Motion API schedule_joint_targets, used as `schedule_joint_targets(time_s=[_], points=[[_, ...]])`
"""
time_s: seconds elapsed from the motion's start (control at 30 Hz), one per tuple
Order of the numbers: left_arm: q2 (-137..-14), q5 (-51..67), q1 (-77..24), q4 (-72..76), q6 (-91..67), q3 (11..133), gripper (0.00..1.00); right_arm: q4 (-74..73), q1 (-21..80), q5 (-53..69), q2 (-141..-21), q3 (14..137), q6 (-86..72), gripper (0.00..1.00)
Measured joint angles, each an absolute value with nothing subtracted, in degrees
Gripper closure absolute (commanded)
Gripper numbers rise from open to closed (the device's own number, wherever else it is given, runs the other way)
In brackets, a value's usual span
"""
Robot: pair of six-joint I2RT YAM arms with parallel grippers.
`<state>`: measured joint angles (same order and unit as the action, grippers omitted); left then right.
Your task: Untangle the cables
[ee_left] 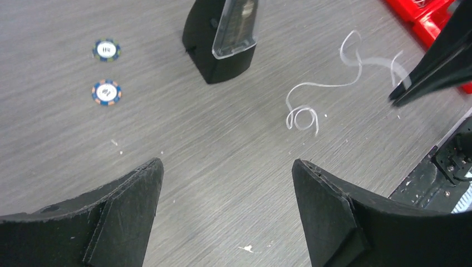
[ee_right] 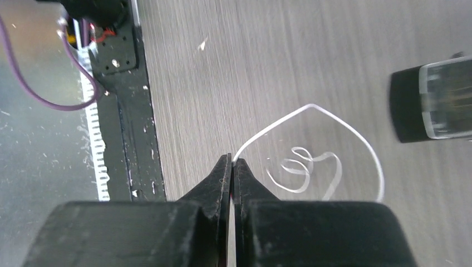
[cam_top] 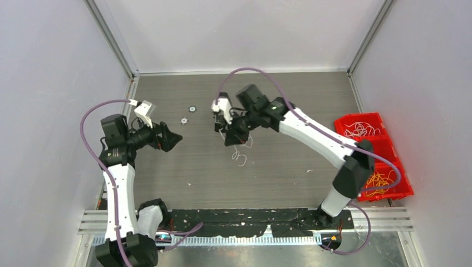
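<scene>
A white cable (cam_top: 240, 158) lies curled in loops on the grey table (cam_top: 289, 100) near its middle. My right gripper (ee_right: 232, 161) is shut on one end of it. From the closed tips the strand (ee_right: 311, 107) rises in a wide arc over the small loops (ee_right: 303, 167). The left wrist view shows the same cable (ee_left: 303, 117) leading up to the right gripper's dark fingers (ee_left: 428, 78). My left gripper (ee_left: 228, 164) hangs open and holds nothing, left of the cable and above bare table (cam_top: 170, 139).
Two poker chips (cam_top: 192, 109) (cam_top: 183, 119) lie behind the left gripper. A black block with a clear top (ee_left: 222, 39) stands near the cable. A red bin (cam_top: 389, 146) at the right edge holds white strands (cam_top: 360, 130) and yellow-orange strands (cam_top: 378, 181).
</scene>
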<state>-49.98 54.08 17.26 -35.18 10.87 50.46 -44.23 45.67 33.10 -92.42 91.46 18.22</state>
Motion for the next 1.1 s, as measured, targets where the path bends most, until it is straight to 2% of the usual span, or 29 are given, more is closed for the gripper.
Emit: schedule_joint_targets(time_s=[0.23,0.3,0.33,0.37,0.4,0.43,0.47,0.53,0.63,0.67,0.7,0.9,1.1], points=[[-55.68,49.21,17.26,-35.03,9.98,50.43,0.14,-44.42,48.1,28.01,-106.08,90.04,19.42,0.94],[-55.44,49.01,17.26,-34.96,9.67,50.46,0.13,-44.38,48.1,25.65,-108.57,90.04,19.99,0.88],[-55.35,48.99,17.26,-34.98,9.65,50.46,0.13,-44.49,48.07,24.75,-109.45,90.04,20.29,0.77],[-55.33,48.97,17.26,-34.96,9.65,50.46,0.13,-44.6,48.01,23.66,-110.3,90.04,20.78,0.71],[-55.33,48.97,17.26,-34.98,9.67,50.46,0.13,-44.8,47.99,22.74,-110.91,90.02,21.12,0.59],[-55.33,48.88,17.26,-34.98,9.74,50.46,0.13,-45.06,47.92,21.91,-111.28,89.93,21.54,0.54],[-55.33,48.82,17.26,-34.98,9.89,50.43,0.13,-45.32,47.88,21.37,-111.33,89.71,21.96,0.44],[-55.33,48.77,17.26,-34.98,10.22,50.46,0.13,-46.22,47.77,20.82,-111.26,89.65,22.79,0.32],[-55.33,48.77,17.26,-34.98,10.76,50.43,0.13,-47.11,47.72,20.82,-111.13,89.62,23.64,0.25],[-55.33,48.77,17.26,-35.0,10.9,50.46,0.13,-47.48,47.72,20.82,-110.83,89.56,23.86,0.09],[-55.33,48.77,17.26,-35.0,10.94,50.46,0.13,-47.72,47.72,20.6,-110.3,89.36,23.97,0.01],[-55.33,48.8,17.26,-34.98,10.92,50.46,0.13,-45.43,47.11,14.5,-103.77,85.49,24.43,0.05],[-55.42,48.82,17.26,-34.52,10.24,50.43,0.13,-44.23,46.46,10.98,-104.38,85.27,24.67,0.05]])
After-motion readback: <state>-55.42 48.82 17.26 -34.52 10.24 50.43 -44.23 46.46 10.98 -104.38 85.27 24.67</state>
